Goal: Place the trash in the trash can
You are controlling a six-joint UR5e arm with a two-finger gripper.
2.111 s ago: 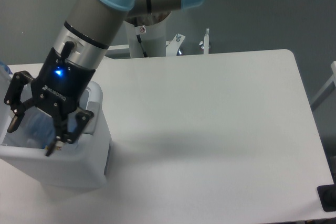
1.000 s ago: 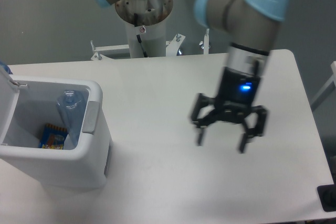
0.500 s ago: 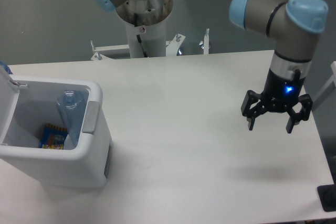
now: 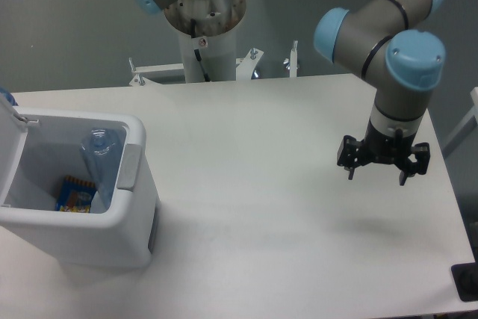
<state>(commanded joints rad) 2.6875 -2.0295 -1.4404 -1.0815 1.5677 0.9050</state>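
Observation:
The trash can (image 4: 127, 240) is a white bin at the table's left front, its lid swung open to the left. Inside it a clear plastic bottle (image 4: 99, 162) leans against the right wall, cap end up. A small colourful packet (image 4: 74, 194) lies on the bin's floor beside it. My gripper (image 4: 376, 175) hangs open over the right side of the table, far from the bin, with nothing between its fingers.
The arm's base column (image 4: 205, 16) stands behind the table's far edge. A grey tab (image 4: 128, 167) sits on the bin's right wall. A dark object (image 4: 467, 282) shows at the table's front right corner.
The gripper left the bin, swept right across the table, and now hovers slightly left and farther back than half a second ago. The bottle stays in the bin.

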